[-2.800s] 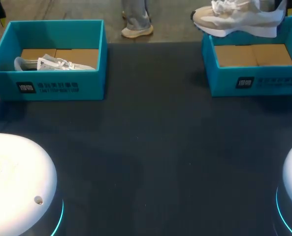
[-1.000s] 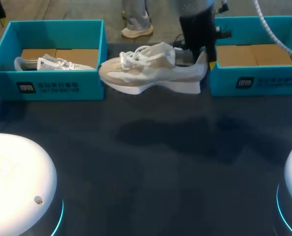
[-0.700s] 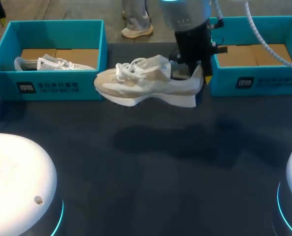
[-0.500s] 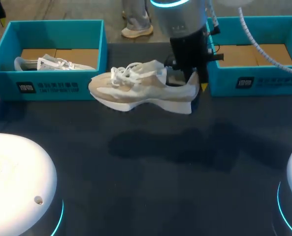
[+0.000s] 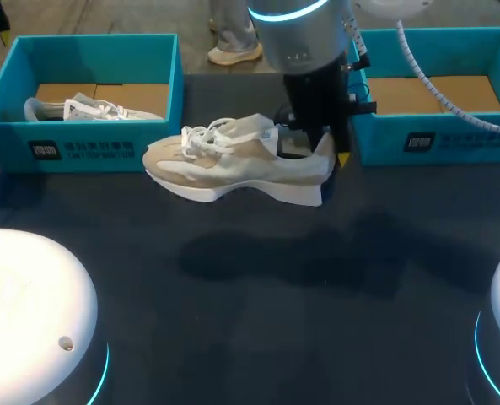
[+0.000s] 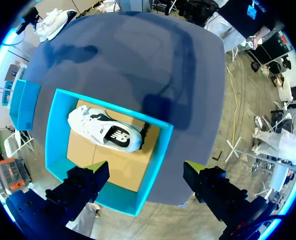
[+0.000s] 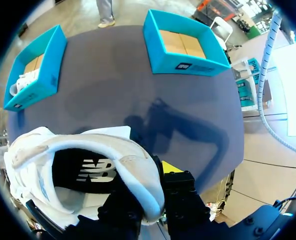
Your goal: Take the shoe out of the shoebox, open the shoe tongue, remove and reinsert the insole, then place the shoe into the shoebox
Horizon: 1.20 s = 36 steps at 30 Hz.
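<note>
The right gripper (image 5: 324, 148) is clamping the heel of the shoe (image 5: 233, 160), holding it above the counter (image 5: 258, 295) at upper middle, left of its shoebox (image 5: 435, 139). Removal looks done; tongue, insole and return are waiting. The left gripper (image 6: 145, 170) is gaping, holding nothing.

dark tbl (image 5: 250, 321) | teal box (image 5: 89, 150) far-L corner | wht shoe (image 5: 89, 110) inside, on cardboard (image 5: 140, 94)

Light: even overhead, moderately bright | Shadow: soft, wide, on the dark table (image 5: 233, 346) below the shoe (image 5: 233, 160) | Glare: near-left white dome (image 5: 30, 304) washed out
</note>
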Each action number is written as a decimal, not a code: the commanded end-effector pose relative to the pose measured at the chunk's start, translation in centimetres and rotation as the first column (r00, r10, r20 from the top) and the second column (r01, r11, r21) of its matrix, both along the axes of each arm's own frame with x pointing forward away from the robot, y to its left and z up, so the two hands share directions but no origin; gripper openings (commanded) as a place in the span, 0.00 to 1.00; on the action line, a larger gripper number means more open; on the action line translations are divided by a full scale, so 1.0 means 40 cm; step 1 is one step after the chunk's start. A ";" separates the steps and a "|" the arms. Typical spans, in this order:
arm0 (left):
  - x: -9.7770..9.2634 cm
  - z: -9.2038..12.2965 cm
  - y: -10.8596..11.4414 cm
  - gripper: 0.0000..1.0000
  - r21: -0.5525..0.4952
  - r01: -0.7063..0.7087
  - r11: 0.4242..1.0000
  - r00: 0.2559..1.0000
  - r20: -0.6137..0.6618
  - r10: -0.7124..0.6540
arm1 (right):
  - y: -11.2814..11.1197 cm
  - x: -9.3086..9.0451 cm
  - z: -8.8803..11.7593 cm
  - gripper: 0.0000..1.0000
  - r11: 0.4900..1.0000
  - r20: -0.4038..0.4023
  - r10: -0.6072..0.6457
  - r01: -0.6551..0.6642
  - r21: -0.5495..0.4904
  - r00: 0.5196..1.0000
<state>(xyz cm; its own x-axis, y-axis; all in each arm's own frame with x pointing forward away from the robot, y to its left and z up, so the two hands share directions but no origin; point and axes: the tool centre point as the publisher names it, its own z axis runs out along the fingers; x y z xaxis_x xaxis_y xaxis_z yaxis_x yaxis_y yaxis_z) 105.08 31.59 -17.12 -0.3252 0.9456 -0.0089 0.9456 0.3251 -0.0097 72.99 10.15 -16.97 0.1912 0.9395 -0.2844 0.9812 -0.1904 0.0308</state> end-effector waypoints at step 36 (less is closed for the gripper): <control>-0.002 0.001 0.001 1.00 0.003 0.001 1.000 1.000 0.001 -0.001 | 0.061 -0.074 -0.300 0.00 0.996 0.043 0.081 -0.079 -0.046 0.996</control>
